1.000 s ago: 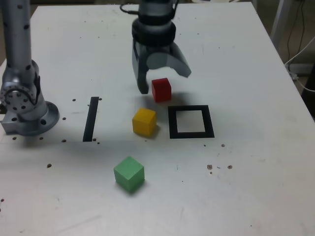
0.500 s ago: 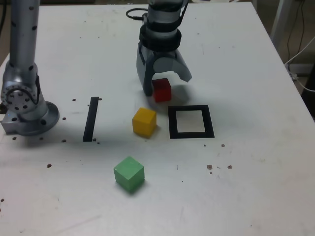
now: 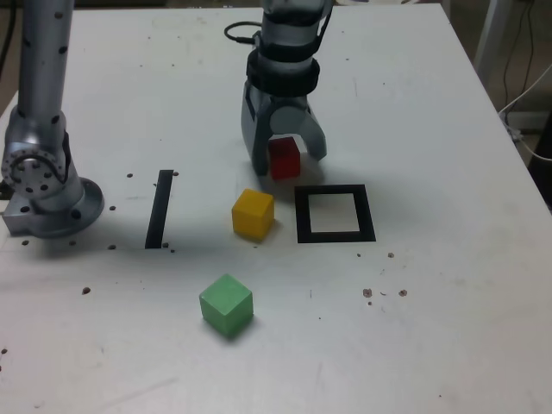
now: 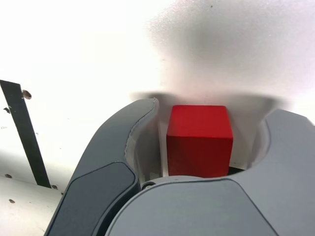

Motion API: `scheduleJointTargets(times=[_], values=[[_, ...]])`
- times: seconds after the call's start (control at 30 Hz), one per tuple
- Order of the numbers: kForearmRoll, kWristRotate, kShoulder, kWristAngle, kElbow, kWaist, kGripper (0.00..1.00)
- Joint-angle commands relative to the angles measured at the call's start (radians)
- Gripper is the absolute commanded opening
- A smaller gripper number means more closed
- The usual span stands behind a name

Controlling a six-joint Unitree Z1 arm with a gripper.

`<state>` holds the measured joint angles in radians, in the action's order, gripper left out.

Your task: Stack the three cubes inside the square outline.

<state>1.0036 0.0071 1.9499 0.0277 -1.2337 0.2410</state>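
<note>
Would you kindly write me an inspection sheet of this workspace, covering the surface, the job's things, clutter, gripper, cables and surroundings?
Surface: white table, scattered with small dark specks.
Job's things: red cube between the gripper's fingers, on the table behind the square outline, which holds nothing. Yellow cube beside the outline on the exterior view's left; green cube nearer the camera, apart from the rest.
Clutter: black strip on the exterior view's left; nothing else seen.
Gripper: gripper straddles the red cube, jaws part closed; the wrist view shows a gap on at least one side, so a firm grip cannot be confirmed.
Cables: black cable by the arm; white cables off the table.
Surroundings: arm base on the exterior view's left.
</note>
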Motion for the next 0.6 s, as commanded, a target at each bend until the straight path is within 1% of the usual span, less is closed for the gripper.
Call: scheduleJointTargets(times=[0.0, 0.3, 0.43, 0.57], values=[[-0.013, 0.002, 0.007, -0.002, 0.003, 0.002, 0.43], [-0.025, 0.002, 0.006, -0.002, 0.005, 0.004, 0.30], [-0.022, 0.002, -0.001, -0.011, 0.009, 0.004, 0.25], [-0.021, 0.002, -0.012, -0.023, 0.013, 0.003, 0.23]])
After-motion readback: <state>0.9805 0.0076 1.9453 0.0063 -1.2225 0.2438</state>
